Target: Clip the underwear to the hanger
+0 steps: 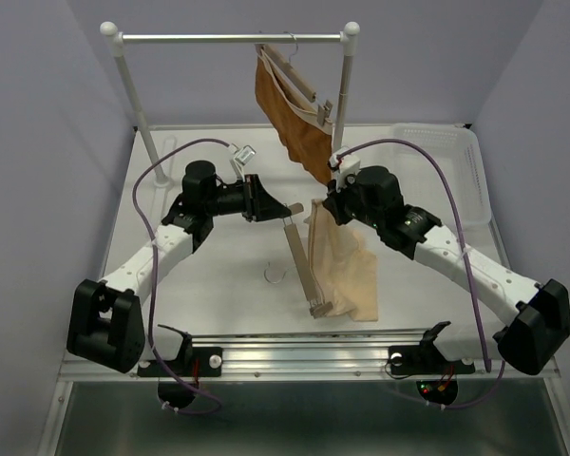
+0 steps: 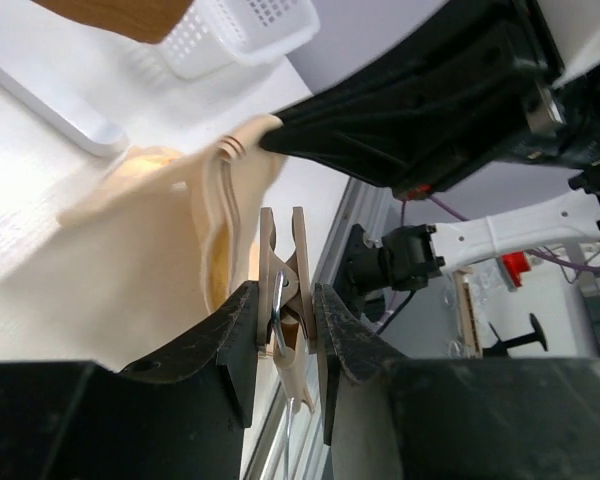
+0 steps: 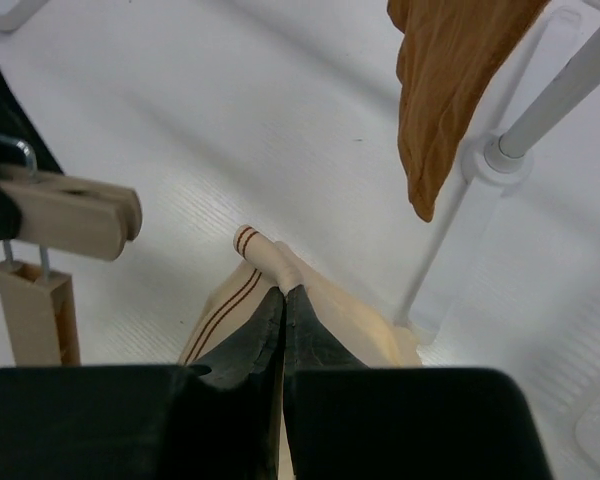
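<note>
The pale beige underwear (image 1: 347,261) hangs from my right gripper (image 1: 331,204), which is shut on its top corner, a rolled edge with brown stripes (image 3: 263,252); the lower part rests on the table. The light wooden hanger (image 1: 302,256) slants from my left gripper (image 1: 277,207) down to the table, its wire hook (image 1: 273,276) to the left. My left gripper (image 2: 285,325) is shut on the hanger's upper clip (image 2: 285,270), squeezing it. That clip (image 3: 70,212) sits just left of the held corner. The underwear corner (image 2: 242,148) is beside the clip.
A rust-brown garment (image 1: 293,114) hangs on a twin hanger from the white rack rail (image 1: 233,38) at the back. The rack's right post (image 3: 460,215) stands close behind my right gripper. A white basket (image 1: 446,157) sits at the back right.
</note>
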`<state>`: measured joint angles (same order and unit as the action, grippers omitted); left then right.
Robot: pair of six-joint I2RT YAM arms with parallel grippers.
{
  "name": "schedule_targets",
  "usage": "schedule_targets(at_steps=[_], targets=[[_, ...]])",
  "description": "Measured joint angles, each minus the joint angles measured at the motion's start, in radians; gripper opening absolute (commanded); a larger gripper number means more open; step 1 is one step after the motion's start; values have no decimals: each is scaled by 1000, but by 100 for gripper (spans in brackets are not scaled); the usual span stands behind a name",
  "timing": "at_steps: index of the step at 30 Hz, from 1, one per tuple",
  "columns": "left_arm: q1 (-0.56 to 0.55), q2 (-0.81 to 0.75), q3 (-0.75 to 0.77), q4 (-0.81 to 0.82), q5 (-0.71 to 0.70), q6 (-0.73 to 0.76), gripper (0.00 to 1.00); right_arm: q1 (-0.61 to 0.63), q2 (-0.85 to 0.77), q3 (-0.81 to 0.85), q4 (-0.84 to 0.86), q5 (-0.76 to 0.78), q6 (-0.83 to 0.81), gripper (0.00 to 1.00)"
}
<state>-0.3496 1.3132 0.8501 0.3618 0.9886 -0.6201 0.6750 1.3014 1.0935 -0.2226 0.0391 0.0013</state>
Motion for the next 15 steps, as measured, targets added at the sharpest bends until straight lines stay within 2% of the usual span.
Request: schedule_targets(at_steps=[3, 8, 15], targets=[[1, 13, 65, -99, -27, 53, 0, 0, -48, -32, 14, -29, -9, 1], [2, 98, 93, -182, -38, 103, 0, 0, -76, -93, 48, -77, -25, 1], [4, 210, 114, -224, -13, 151, 0, 0, -42, -147, 85, -93, -38, 1]])
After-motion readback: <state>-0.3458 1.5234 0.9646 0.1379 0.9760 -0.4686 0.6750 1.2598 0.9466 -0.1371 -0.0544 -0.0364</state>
